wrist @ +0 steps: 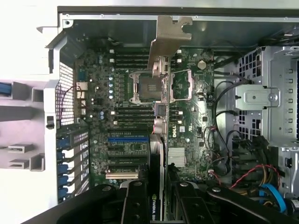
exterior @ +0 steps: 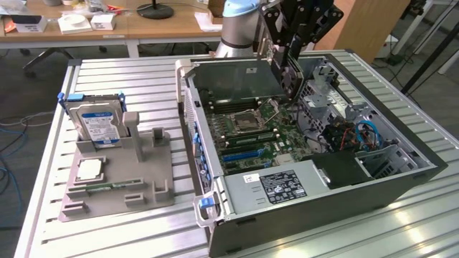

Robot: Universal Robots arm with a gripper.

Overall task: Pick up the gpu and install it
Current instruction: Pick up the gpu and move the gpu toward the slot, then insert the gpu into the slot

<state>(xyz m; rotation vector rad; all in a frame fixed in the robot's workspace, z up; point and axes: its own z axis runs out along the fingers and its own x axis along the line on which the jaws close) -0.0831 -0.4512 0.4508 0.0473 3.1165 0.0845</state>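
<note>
I have the gpu [wrist: 161, 140] pinched between the two black fingers of the gripper [wrist: 160, 207], which press its flat faces from either side. From the wrist view I look along its thin edge to the silvery bracket [wrist: 169, 37] at the end away from the fingers. In the exterior view the gripper [exterior: 293, 51] hangs over the far part of the open computer case [exterior: 401, 177]. The gpu [exterior: 289, 80] hangs below it, in the air above the motherboard [exterior: 280, 140] and touching nothing. It sits roughly over the CPU socket [wrist: 159, 86], not yet at the blue expansion slot [wrist: 127, 138], which lies nearer and toward the exterior view's left. As I judge it, doing this step well is mostly a matter of alignment. The card's connector edge has to run parallel to the slot, with the bracket toward the case wall on the exterior view's left, where the blue latches [exterior: 201, 161] sit. I want slow travel with no twisting in the grip, since a thin card held at one end can swing. I also want to stay clear of the memory slots beside the socket and the cables [exterior: 366, 134] on the right. The hard drive [exterior: 99, 126] on the grey holder [exterior: 115, 177] is well apart and no concern.
</note>
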